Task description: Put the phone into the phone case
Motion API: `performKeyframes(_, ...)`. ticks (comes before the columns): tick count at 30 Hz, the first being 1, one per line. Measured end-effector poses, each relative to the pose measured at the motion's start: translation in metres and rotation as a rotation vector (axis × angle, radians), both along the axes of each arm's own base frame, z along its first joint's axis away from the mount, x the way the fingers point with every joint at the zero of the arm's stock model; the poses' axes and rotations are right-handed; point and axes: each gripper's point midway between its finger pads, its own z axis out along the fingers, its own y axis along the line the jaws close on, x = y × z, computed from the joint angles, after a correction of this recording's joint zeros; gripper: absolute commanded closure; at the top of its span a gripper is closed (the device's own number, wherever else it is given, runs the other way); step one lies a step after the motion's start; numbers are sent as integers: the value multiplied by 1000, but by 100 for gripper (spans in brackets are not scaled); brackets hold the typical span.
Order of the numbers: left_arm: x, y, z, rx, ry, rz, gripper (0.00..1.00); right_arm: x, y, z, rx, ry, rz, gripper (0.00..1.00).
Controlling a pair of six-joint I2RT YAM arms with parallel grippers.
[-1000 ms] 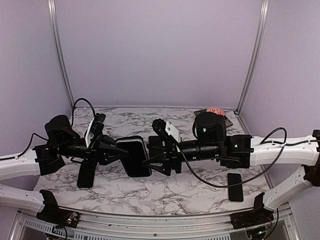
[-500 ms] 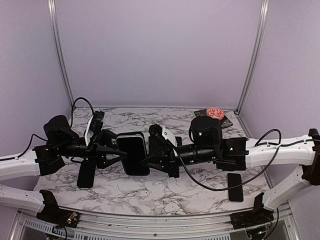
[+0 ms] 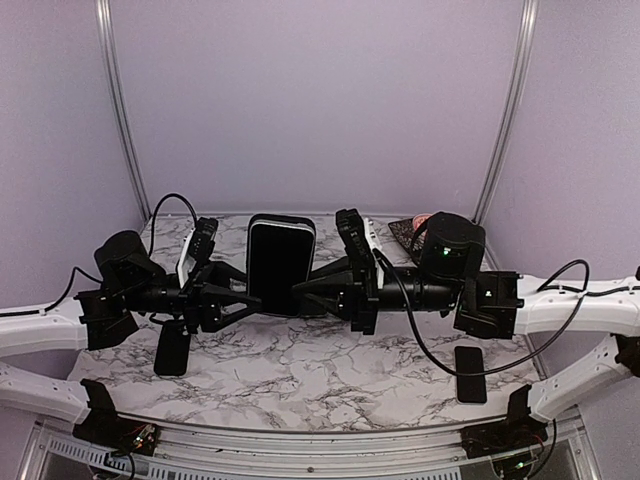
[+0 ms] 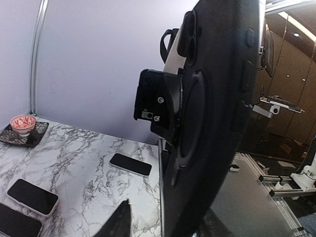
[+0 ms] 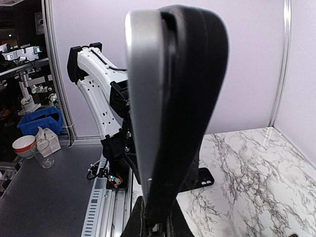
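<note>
The phone [image 3: 280, 262], with its dark screen towards the top camera, stands upright above the table between my two grippers. It lies against the black phone case [image 5: 195, 94], and its silver edge [image 5: 143, 98] shows beside the case. The case's back [image 4: 212, 113] fills the left wrist view. My right gripper [image 5: 154, 224] is shut on the bottom edge of phone and case [image 3: 300, 292]. My left gripper [image 3: 245, 298] is at the lower left edge. One of its fingers [image 4: 118, 222] stands apart from the case, and the other is hidden behind it.
A spare black case [image 3: 172, 352] lies near the left arm and a dark phone [image 3: 470, 373] near the right one. More phones [image 4: 131, 164] [image 4: 32, 196] lie on the marble. A red-and-white bowl [image 4: 22, 123] on a dark saucer sits in the back right corner.
The phone and case have risen from a low tilt to upright and moved back. The right gripper closed on them. The left gripper opened wide, then narrowed again.
</note>
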Motion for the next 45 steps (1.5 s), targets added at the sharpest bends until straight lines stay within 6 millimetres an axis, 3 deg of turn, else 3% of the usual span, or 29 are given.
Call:
performKeyframes(4,-5,-4,1,-12,-11,-31,100,9,0,-1,2,35,-33,100)
performKeyframes(5,-5,-4,2,-18,-28,-32,88,10,0,0,8,41,-36,100)
performKeyframes(6,-6,-4,3,-21,-35,-34,57,10,0,1,10,45,-34,100)
performKeyframes(8,-4,-3,5,-26,-36,-15,20,9,0,1,11,37,-32,100)
performKeyframes(9,-4,-1,7,-34,-39,-5,12,9,0,0,5,31,-32,100)
performKeyframes(12,-4,5,19,-65,-62,24,9,9,2,-10,-27,30,-32,100)
performKeyframes(15,-3,8,27,-88,-77,47,15,9,8,-26,-74,48,-21,100)
performKeyframes(16,-2,8,27,-89,-75,51,27,9,11,-33,-90,55,-16,100)
performKeyframes(17,-2,8,27,-89,-72,55,45,8,15,-40,-113,62,-10,100)
performKeyframes(18,-1,8,26,-88,-66,56,88,7,18,-46,-131,65,-4,100)
performKeyframes(19,0,8,26,-87,-65,58,100,6,21,-51,-145,68,3,100)
performKeyframes(22,-1,7,24,-83,-61,50,100,2,25,-60,-177,79,15,100)
performKeyframes(23,-2,7,24,-83,-65,41,100,2,25,-61,-180,77,15,87)
performKeyframes(24,-4,6,25,-85,-75,37,100,2,25,-61,-181,79,21,59)
performKeyframes(25,-4,7,26,-88,-81,35,100,2,25,-60,-182,77,19,42)
performKeyframes(26,-4,7,26,-89,-81,33,100,2,25,-60,-181,78,19,33)
performKeyframes(28,-5,6,22,-80,-78,32,100,3,24,-55,-171,64,5,28)
performKeyframes(32,-7,6,14,-58,-67,16,100,8,16,-26,-107,11,-41,30)
performKeyframes(35,-8,6,13,-56,-72,8,100,10,17,3,-44,-34,-46,41)
performKeyframes(37,-9,6,13,-56,-76,6,100,10,20,18,-12,-60,-43,63)
performKeyframes(39,-10,6,13,-55,-78,1,100,11,24,27,4,-72,-37,95)
performKeyframes(40,-10,6,13,-55,-79,0,100,11,27,28,6,-80,-34,100)
performKeyframes(43,-9,6,11,-49,-75,1,100,13,34,25,-9,-78,-25,100)
performKeyframes(44,-9,6,9,-46,-73,2,100,13,36,24,-18,-76,-23,95)
performKeyframes(45,-9,6,9,-43,-71,2,100,13,36,24,-23,-74,-22,69)
